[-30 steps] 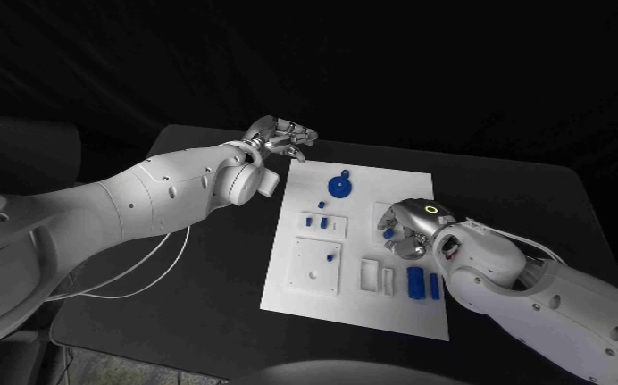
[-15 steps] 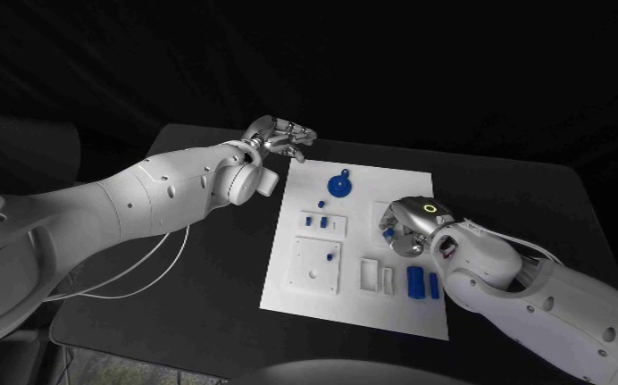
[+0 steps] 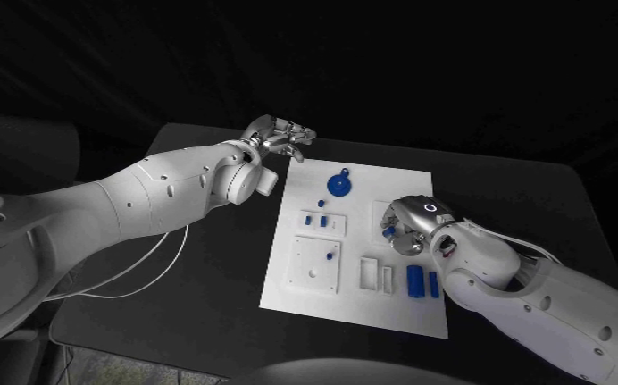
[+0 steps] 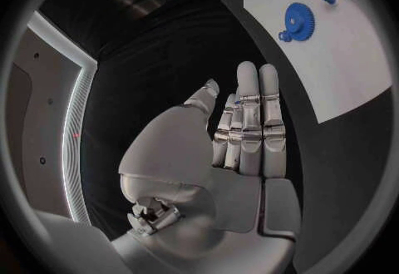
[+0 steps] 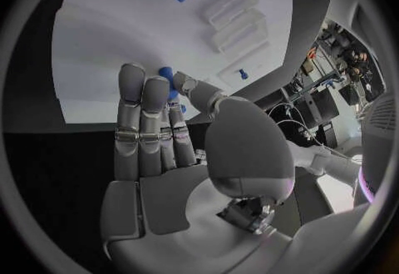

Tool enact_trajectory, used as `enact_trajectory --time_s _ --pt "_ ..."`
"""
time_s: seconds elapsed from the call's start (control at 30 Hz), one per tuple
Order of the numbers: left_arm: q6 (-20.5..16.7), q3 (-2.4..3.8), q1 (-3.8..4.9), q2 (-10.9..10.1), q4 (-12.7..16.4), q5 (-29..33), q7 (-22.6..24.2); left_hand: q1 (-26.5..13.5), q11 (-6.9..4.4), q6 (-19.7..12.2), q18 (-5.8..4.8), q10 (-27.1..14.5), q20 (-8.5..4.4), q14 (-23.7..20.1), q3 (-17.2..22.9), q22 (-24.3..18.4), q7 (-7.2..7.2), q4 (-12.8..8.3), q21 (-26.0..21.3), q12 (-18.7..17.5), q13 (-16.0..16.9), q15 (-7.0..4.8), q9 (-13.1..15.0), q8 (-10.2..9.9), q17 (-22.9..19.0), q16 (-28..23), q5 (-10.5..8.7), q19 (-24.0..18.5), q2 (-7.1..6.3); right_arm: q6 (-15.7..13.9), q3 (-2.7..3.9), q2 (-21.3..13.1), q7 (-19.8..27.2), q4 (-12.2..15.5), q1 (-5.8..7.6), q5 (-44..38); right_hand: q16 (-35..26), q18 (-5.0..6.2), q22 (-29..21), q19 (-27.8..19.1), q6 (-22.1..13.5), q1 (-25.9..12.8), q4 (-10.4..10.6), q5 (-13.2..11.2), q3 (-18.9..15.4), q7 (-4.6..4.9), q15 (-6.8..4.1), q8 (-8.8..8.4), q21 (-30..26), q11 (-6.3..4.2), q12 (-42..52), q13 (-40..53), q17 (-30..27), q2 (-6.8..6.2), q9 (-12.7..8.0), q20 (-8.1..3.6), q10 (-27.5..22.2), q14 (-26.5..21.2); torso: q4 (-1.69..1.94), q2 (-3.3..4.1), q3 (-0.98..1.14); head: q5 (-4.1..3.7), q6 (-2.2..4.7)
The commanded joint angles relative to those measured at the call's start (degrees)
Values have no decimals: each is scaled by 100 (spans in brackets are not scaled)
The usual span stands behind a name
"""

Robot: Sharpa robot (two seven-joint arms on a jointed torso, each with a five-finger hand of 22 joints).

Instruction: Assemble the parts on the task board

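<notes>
the task board (image 3: pixel 329 288) is seen mid-assembly on the black surface (image 3: pixel 193 305): a blue gear (image 3: pixel 340 186) is seated, other parts still lie loose. a small blue part (image 5: pixel 168 75) is pinched by the right hand (image 3: pixel 410 229). the left hand (image 3: pixel 279 139) is held off the board's corner, fingers straight, nothing in them. the right hand's contact is partly hidden.

A black table (image 3: pixel 193 278) holds everything. A white board (image 3: pixel 290 300) lies flat in the middle of it, going from the far side toward the near side. Dark table shows all around the board. On the robot's left side, a thin white cable (image 3: pixel 136 282) hangs in a loop from the arm, near the board but not touching it.
</notes>
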Motion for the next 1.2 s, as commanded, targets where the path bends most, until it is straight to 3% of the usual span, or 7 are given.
enact_trajectory --time_s 0.03,0.27,0.5,0.67,0.87,1.2 --pt "88 2 2 14 4 34 -12 5 9 -48 -38 -46 12 -26 -22 -7 -4 9 2 -13 8 16 -5 -8 -10 3 -21 -16 45 3 -8 15 -48 -14 -11 -102 21 -66 2 172 16 -25 -27 -34 -11 11 -13 13 -14 13 -18 -5 2 -8 2 -35 13 0 4 1 -2 -1 -2" --pt "98 2 2 17 1 34 -28 -9 10 -58 -37 -51 14 -23 -31 -15 -2 33 0 -11 9 18 -4 -6 -12 2 -22 -14 56 -17 -18 29 -40 -32 -17 -106 23 -76 50 181 43 7 -39 -37 12 5 -25 16 35 -3 -13 -3 3 36 4 -41 66 4 8 0 -4 -7 -9" --pt "100 2 2 17 0 34 -33 -33 11 -60 -37 -55 16 -22 -36 -20 -2 65 -1 -13 9 19 -4 -3 -13 2 -16 -12 78 -59 -23 32 -42 -24 -20 -143 45 -148 254 171 274 155 -137 -60 -179 -64 -136 24 281 -148 8 13 44 250 15 -142 543 -5 10 5 -4 -9 -13" --pt "101 2 2 19 0 34 -32 -39 10 -62 -38 -54 16 -22 -38 -23 -3 76 -2 -11 9 20 -4 -3 -13 1 -14 -12 84 -139 -24 38 -40 -10 -23 -172 28 -203 331 159 434 176 -203 -57 -195 -102 -170 23 339 -190 -5 16 59 392 25 -194 696 -2 7 3 -4 -9 -15" --pt "105 2 2 21 -1 34 -31 -39 10 -62 -38 -54 16 -22 -38 -23 -3 76 -2 -11 9 20 -4 -3 -13 1 -14 -12 84 -332 -24 48 -71 9 -29 -263 13 -239 441 166 538 124 -277 -58 -163 -135 -201 23 437 -224 -4 19 85 460 36 -231 803 15 8 2 -5 -14 -22" --pt "110 2 2 23 -9 34 -28 -28 10 -64 -37 -54 17 -21 -41 -34 -3 91 -5 -11 9 20 -4 2 -15 0 -13 -8 91 -569 -23 40 -109 59 -34 -365 -23 -270 552 159 579 224 -215 -57 -419 -147 -218 23 487 -242 -5 18 114 566 43 -250 843 28 12 5 -5 -12 -27"
